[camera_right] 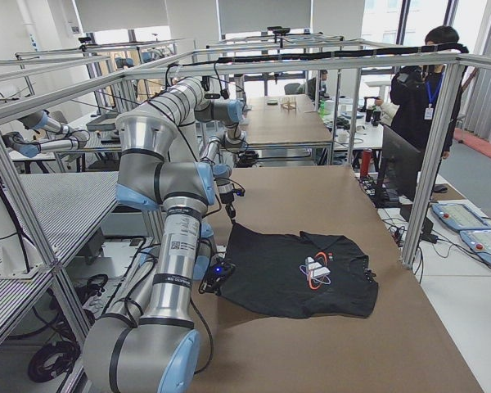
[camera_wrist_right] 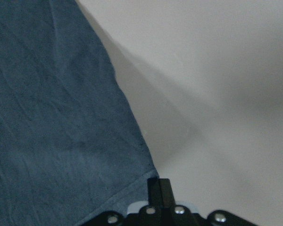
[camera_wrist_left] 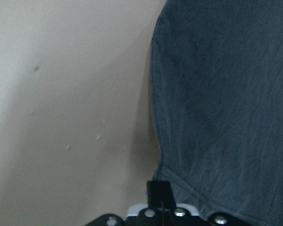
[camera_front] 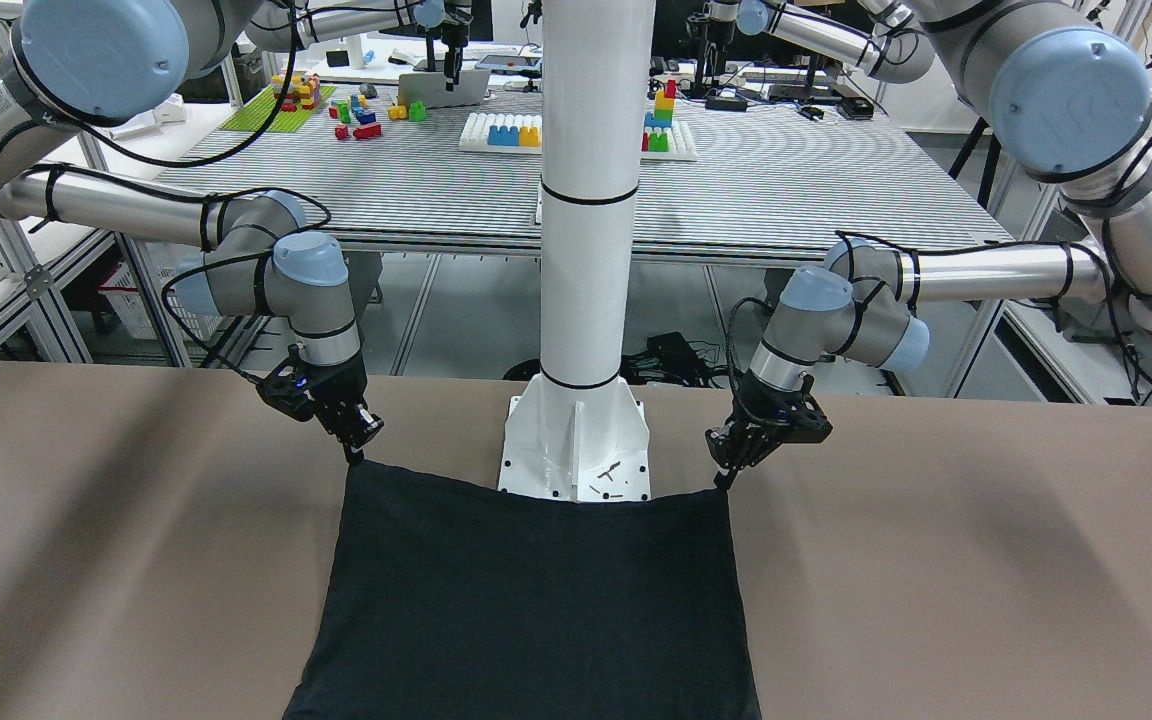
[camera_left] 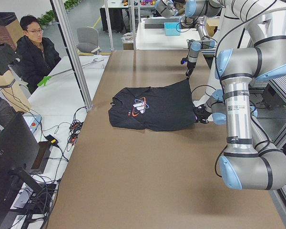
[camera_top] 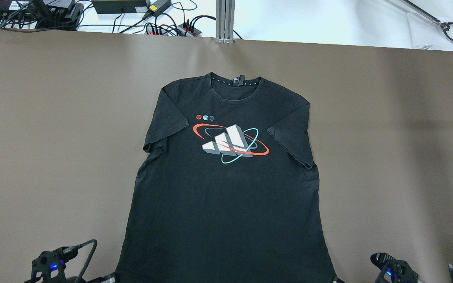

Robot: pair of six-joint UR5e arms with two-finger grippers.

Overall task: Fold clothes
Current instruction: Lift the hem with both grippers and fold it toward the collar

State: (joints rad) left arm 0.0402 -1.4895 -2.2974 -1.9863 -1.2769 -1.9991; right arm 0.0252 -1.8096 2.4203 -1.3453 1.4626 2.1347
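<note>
On the surface (camera_top: pixel 53 137), the black T-shirt (camera_top: pixel 222 196) is spread out, its hem end lifted. Its hem corners are clenched by the left tool (camera_front: pixel 728 470) and the right tool (camera_front: pixel 356 450).

A brown worktop (camera_top: pixel 53 137) fills the overhead view. A black T-shirt (camera_top: pixel 226 204) lies print-up in the frame's centre, collar toward the top, hem at the bottom edge. In the front-facing view, a white pillar's base plate (camera_front: pixel 576 455) stands on the worktop at centre.

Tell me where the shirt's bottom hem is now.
In the front-facing view the bottom hem of the shirt sags before the pillar base, its corners pinched by the left end effector on the view's right and the right end effector on its left.
</note>
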